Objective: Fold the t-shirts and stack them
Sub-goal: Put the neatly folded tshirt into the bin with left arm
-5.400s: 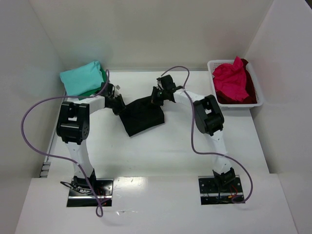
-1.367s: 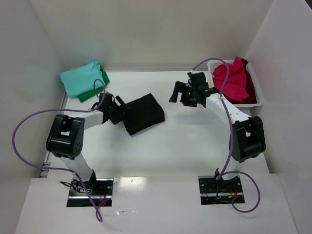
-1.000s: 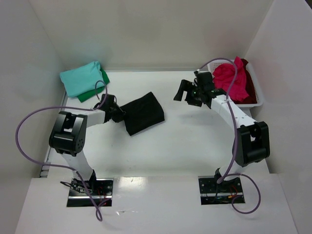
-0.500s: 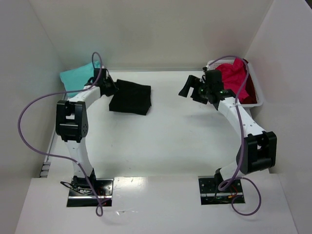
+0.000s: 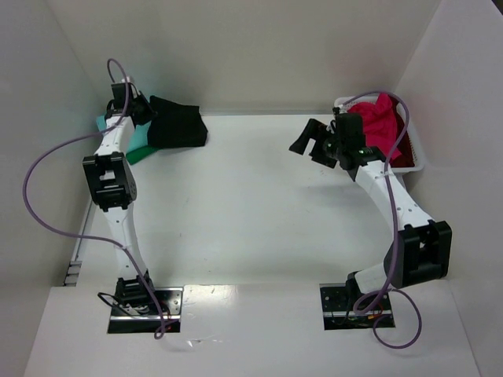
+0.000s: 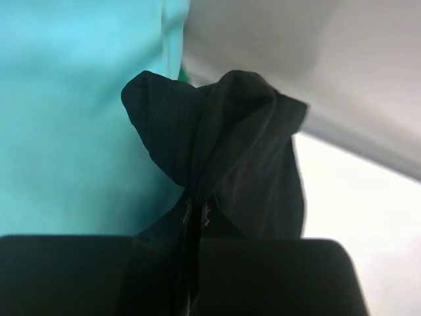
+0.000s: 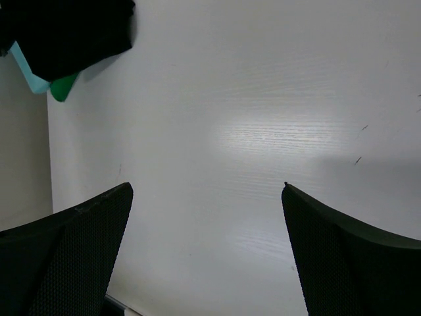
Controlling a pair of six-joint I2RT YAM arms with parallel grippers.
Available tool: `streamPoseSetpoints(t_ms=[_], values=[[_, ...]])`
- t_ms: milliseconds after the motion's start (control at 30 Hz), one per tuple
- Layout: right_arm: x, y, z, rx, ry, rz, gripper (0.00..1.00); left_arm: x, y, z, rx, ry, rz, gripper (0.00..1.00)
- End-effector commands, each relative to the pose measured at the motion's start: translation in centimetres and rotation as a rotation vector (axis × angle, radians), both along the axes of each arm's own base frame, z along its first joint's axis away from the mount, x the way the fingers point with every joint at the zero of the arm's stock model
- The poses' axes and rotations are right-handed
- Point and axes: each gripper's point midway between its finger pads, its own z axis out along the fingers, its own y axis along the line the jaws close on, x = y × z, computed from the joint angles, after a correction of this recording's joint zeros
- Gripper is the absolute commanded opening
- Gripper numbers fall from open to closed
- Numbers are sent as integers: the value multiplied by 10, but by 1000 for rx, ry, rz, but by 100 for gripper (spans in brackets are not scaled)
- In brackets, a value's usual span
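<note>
My left gripper (image 5: 144, 110) is shut on a folded black t-shirt (image 5: 179, 124) and holds it over the stack in the back left corner. In the left wrist view the black t-shirt (image 6: 223, 145) bunches out of the shut gripper (image 6: 196, 224) above a teal t-shirt (image 6: 66, 118). A green t-shirt (image 5: 138, 153) peeks out under the stack. My right gripper (image 5: 310, 141) hangs open and holds nothing, just left of the basket, with bare table under it (image 7: 207, 197). A pink-red t-shirt (image 5: 376, 127) lies crumpled on a dark red one (image 5: 401, 155).
The white lattice basket (image 5: 419, 161) stands at the back right against the side wall. White walls close in the table on the left, back and right. The right wrist view shows the black t-shirt (image 7: 59, 33) far off at top left.
My left gripper closed on the black t-shirt and carried it from mid-table to the back left corner, over the teal stack. The right gripper opened and moved up and toward the basket.
</note>
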Motion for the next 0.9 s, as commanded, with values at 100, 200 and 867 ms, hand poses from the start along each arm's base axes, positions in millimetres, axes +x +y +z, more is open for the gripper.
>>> streamPoseSetpoints(t_ms=[100, 200, 867], values=[[4, 0, 6, 65, -22, -46, 99, 36, 37, 69, 11, -168, -3, 0], [5, 1, 3, 81, -3, -59, 99, 39, 59, 90, 12, -200, 33, 0], [14, 7, -9, 99, 38, -54, 99, -37, 164, 91, -13, -167, 320, 0]])
